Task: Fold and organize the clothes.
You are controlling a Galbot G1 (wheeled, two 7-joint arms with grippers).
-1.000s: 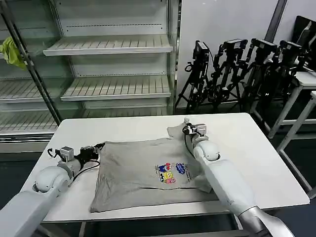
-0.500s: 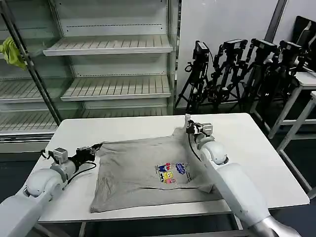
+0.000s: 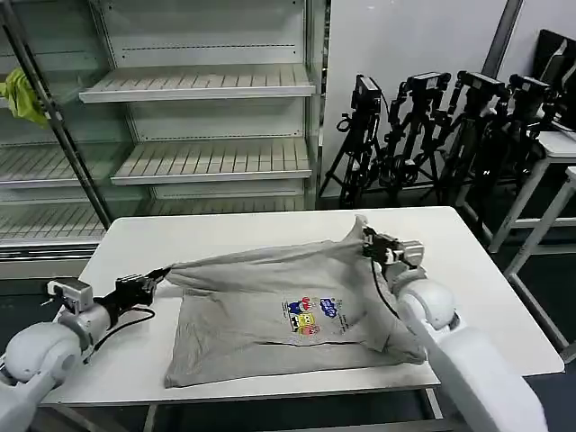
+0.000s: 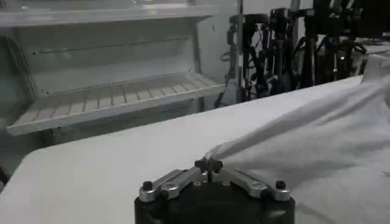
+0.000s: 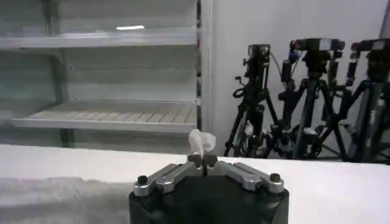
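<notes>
Light grey short-sleeved T-shirt w/ a small multicoloured cartoon print point(image 3: 279, 310) is on the white rectangular desk point(image 3: 468, 270), front side up, print toward the right-hand half of the chest. Lower hem and most of the body lie flat on the desk near the front edge. The top edge is lifted off the surface and pulled into a taut line between the two claws, so the fabric slopes up from the flat part to that ridge.

Left claw point(image 3: 153, 278) is over the left part of the desk, near the left edge, fingers pressed together on the shirt's upper left corner. In the left wrist view you can see the left claw point(image 4: 209, 164) w/ the tips closed and grey cloth running out from between them, stretched away across the desk.

Right claw point(image 3: 367, 241) is over the right-rear part of the desk, lifted a bit higher than the left one, pinching the shirt's upper right corner, which peaks up into a little point there. Right wrist view shows the right claw point(image 5: 202, 161) tips closed w/ a small tuft of pale fabric sticking out above them.

Background: metal shelving racks point(image 3: 198, 90) behind the desk, a yellow-green cloth point(image 3: 22, 94) hanging at the far left of them, and a bunch of black camera tripods point(image 3: 432, 126) off to the right rear.
</notes>
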